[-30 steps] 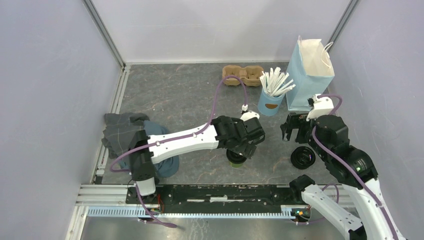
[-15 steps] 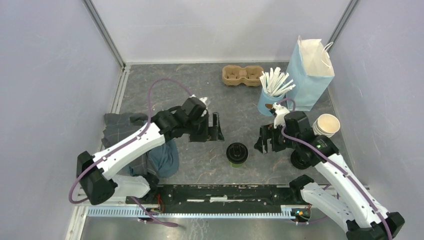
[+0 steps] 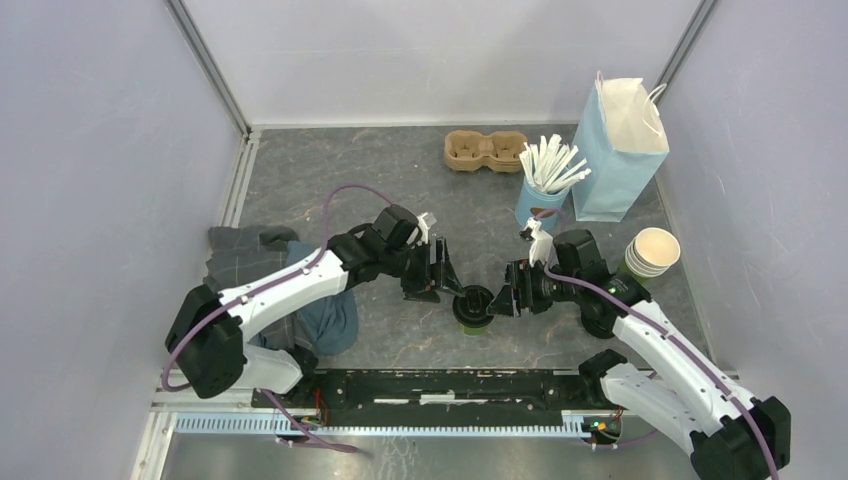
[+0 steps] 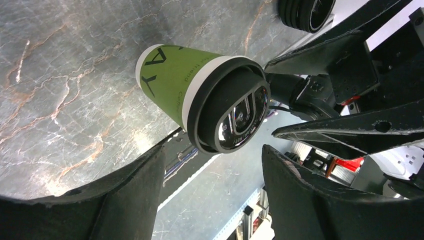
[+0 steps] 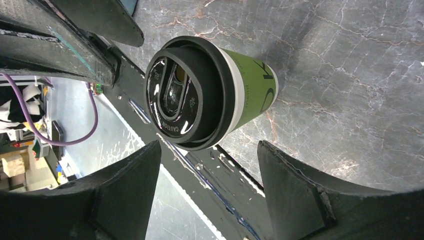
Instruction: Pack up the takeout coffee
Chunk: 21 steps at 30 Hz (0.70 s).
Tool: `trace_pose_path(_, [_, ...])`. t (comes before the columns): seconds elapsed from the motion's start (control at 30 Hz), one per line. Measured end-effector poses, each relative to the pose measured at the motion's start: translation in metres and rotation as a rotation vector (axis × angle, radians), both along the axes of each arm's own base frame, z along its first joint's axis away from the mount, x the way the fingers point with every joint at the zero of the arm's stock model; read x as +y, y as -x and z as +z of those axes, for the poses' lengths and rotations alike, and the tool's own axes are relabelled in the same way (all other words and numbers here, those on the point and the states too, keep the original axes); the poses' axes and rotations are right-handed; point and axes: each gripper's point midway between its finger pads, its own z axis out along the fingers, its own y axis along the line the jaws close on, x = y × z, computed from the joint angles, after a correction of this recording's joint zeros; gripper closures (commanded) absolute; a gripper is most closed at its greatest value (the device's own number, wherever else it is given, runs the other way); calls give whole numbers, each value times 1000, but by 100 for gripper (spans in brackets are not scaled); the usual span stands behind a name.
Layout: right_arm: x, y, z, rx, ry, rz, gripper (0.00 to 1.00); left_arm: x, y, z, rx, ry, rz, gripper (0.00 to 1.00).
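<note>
The takeout coffee, a green cup with a black lid, stands upright on the grey table near the front rail. My left gripper is just left of it and my right gripper just right of it, both pointing at the cup. In the left wrist view the coffee lies just past the tips of my open left gripper. In the right wrist view the coffee sits just beyond my open right gripper. Neither gripper holds anything.
A tall light-blue paper bag stands open at the back right, beside a light-blue cup of white sticks and a cardboard cup carrier. Stacked paper cups and black lids are at the right; a grey cloth lies left.
Both arms have swung in toward the coffee from either side and now flank it. Both sets of jaws have narrowed a little.
</note>
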Motion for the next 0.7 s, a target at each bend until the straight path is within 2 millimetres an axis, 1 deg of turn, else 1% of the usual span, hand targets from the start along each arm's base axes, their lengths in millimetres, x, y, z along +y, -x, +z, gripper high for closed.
trace_pose_path(0.07, [1, 0, -4, 15, -6, -5, 27, -3, 0, -2, 12, 6, -11, 28])
trace_pose_path(0.17, [3, 0, -6, 27, -21, -15, 28, -6, 1, -12, 40, -6, -22, 31])
trace_pose_path(0.3, [6, -1, -9, 34, -42, -27, 32, -7, 2, -18, 61, -13, -31, 36])
trace_pose_path(0.43, [7, -2, -13, 45, -54, -40, 36, -10, 6, -22, 84, -15, -47, 39])
trace_pose_path(0.53, [9, -3, -13, 45, -64, -47, 41, -12, 7, -25, 90, -15, -56, 42])
trace_pose_path(0.7, [12, -7, -8, 32, -87, -52, 47, -16, 13, -27, 102, -10, -81, 44])
